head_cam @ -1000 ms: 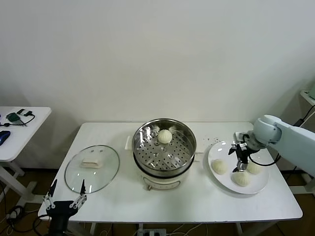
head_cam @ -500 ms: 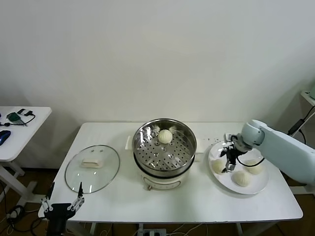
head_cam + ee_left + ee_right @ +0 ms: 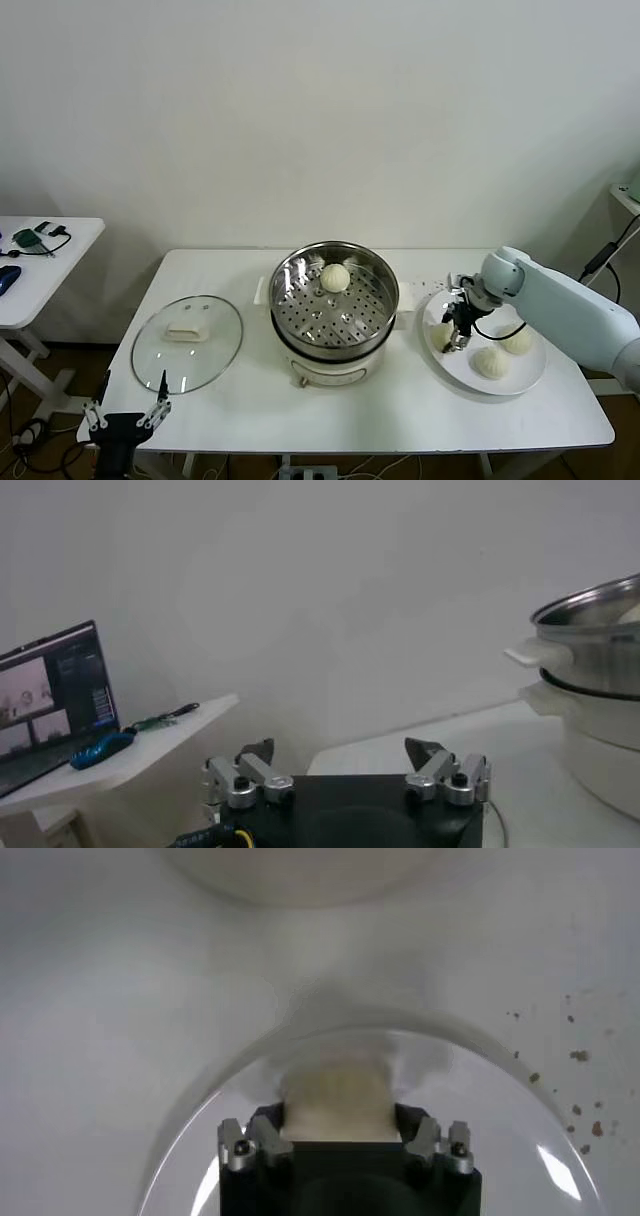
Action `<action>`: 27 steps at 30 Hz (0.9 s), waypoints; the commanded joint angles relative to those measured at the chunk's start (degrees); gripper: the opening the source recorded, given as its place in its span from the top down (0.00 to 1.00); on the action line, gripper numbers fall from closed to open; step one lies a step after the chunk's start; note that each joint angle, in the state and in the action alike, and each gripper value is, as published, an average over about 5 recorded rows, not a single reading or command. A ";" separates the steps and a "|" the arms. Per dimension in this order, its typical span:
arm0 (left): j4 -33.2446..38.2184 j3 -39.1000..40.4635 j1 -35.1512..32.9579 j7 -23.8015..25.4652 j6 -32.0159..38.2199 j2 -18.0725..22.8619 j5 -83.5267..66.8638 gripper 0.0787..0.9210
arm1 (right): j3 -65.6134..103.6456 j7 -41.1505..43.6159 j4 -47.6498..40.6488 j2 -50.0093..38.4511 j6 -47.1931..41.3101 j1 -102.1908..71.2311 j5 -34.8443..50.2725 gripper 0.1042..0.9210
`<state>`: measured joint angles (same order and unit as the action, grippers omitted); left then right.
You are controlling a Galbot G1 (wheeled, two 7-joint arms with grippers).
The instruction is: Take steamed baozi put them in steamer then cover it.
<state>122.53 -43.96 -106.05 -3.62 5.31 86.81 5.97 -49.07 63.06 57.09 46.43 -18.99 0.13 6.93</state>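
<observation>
Picking is in hand: the right gripper (image 3: 457, 331) is lowered over a baozi (image 3: 336, 1098) on the plate (image 3: 530, 376) near the table's right edge, fingers spread, seemingly not yet pressed. Closing and lifting toward the steamer (image 3: 334, 297) would be called for next. The left gripper (image 3: 130, 416) is parked, spread, off the front-left corner.

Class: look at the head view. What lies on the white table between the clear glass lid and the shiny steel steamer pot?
Nothing: in the head view, only bare white table separates the clear glass lid from the shiny steel steamer pot.

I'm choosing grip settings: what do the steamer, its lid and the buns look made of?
The steamer looks like polished stainless steel, mirror-bright and perforated inside, on a matte white, probably plastic, base. The cover looks like clear glass: the table shows through. The baozi look like soft, matte, cream dough.
</observation>
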 commanded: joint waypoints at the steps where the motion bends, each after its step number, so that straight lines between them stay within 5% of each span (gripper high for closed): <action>1: 0.17 0.06 -0.17 -0.06 0.05 0.06 0.11 0.12 | -1.62 0.16 -0.02 -0.30 0.15 2.14 1.02 0.31; 12: 0.88 0.85 -0.55 0.01 -0.02 0.19 0.05 0.12 | -19.93 0.87 7.27 -2.76 0.23 29.06 16.07 0.32; 27: 2.94 2.06 -1.82 0.20 -0.13 0.05 0.57 0.12 | -29.24 -3.80 12.20 12.55 -7.31 44.62 37.53 0.32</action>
<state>124.66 -42.23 -107.31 -3.46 5.16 87.05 6.39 -73.32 61.11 66.87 53.16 -23.39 36.39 34.55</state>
